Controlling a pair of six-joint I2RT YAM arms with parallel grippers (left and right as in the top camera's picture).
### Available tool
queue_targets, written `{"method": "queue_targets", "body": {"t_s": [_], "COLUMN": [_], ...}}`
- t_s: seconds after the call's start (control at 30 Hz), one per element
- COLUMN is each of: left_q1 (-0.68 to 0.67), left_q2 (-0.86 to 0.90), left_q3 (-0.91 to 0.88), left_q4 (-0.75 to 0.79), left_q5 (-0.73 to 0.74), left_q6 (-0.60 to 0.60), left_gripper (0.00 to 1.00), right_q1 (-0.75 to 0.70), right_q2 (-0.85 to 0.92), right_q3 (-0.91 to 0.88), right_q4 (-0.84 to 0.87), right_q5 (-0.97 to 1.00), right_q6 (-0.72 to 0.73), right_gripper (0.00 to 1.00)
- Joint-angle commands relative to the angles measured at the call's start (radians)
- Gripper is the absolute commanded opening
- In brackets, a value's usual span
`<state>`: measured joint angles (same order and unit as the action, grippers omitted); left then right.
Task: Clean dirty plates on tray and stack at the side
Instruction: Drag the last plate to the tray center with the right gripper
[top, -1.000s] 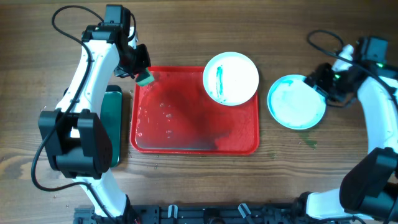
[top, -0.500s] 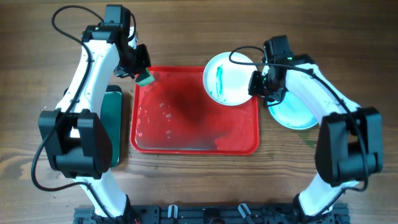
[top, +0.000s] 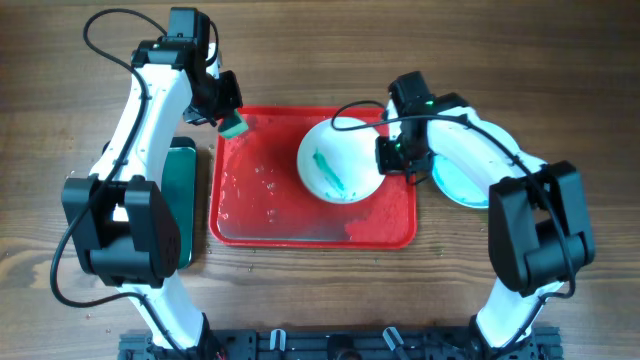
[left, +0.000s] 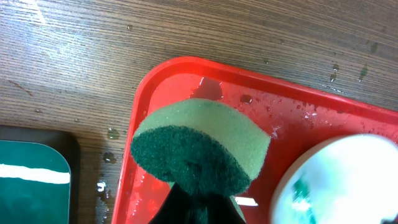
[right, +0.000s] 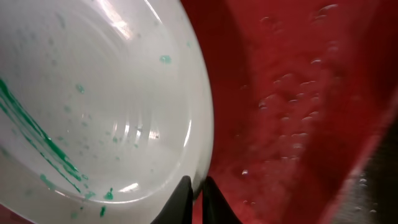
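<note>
Since half a second before, the right gripper (top: 390, 157) had dragged the dirty plate (top: 335, 162) out of the far right corner of the tray (top: 260, 225) and toward its middle. The left arm had not shifted at all.

From where I stood, the plate lay inside the red tray, right of centre, with a teal smear (top: 328, 168) across its face. The right jaws were pinched narrow on its right-hand rim. The right wrist view showed one fingertip (right: 181, 190) over the rim and the other under it.

The left gripper (top: 228, 115) hung over the tray's far left corner, its jaws clamped on a green sponge (left: 199, 149) with the dark scouring face turned up. A teal-tinted plate (top: 465, 190) sat on the wood toward the table's right edge, just beside the tray and half hidden by the right arm. A dark green tray (top: 183, 200) lay toward the left edge.

The plate looked light, thin and stiff, so I judged a rim pinch was the only real hold on something so shallow. Water beaded the tray floor and the plate shone wet. I guessed it would slide easily and might swivel in so small a grip once the sponge pressed on it, so pinning it flat against the tray seemed wise.
</note>
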<state>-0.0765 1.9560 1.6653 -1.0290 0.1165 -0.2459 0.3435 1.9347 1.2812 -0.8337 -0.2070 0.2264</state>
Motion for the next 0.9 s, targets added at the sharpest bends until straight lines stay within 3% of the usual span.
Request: {"method": "queue_targets", "body": {"t_s": [0.0,0.1,0.17,0.3,0.4,0.6,0.63,0.7,0.87], "left_q1": [0.000,0.000,0.000,0.000,0.000,0.000,0.000,0.000,0.000], "left_q2": [-0.009,-0.009,-0.009,-0.009,-0.009,-0.009,-0.009,-0.009,-0.009], "left_q3": [0.003,0.003,0.003,0.003,0.003,0.003,0.003,0.003,0.003], "left_q4": [0.003,0.002,0.002,0.003,0.003,0.003,0.003,0.003,0.003], "left_q5": [-0.006,-0.006,-0.006,-0.006,-0.006,-0.006,-0.006,-0.006,-0.006], "left_q6": [-0.009,-0.009,-0.010,-0.010,-0.010,-0.010,-0.010,-0.010,-0.010], "left_gripper": [0.04,0.04,0.04,0.04,0.04,0.04,0.04,0.04,0.04], "right_q1": [0.042,0.031,0.026,0.026,0.026,0.018,0.017,0.017,0.020], "right_q2": [0.010,0.009,0.009,0.032,0.095,0.169,0.169,0.169,0.169], "right_q3": [0.023,0.082,0.111,0.115,0.115,0.114,0.114,0.115,0.138], "right_q4": [-0.014,-0.018,0.003,0.170,0.245,0.206,0.195,0.139,-0.067], "right_q5": [-0.032,0.011,0.036,0.050,0.046,0.054,0.054,0.053,-0.050], "right_q6": [-0.077,-0.098,-0.142,-0.311,-0.351,-0.325,-0.315,-0.285,-0.146], "right_gripper": [0.22,0.35,0.51,0.57,0.52,0.33,0.27,0.07,0.04]}}
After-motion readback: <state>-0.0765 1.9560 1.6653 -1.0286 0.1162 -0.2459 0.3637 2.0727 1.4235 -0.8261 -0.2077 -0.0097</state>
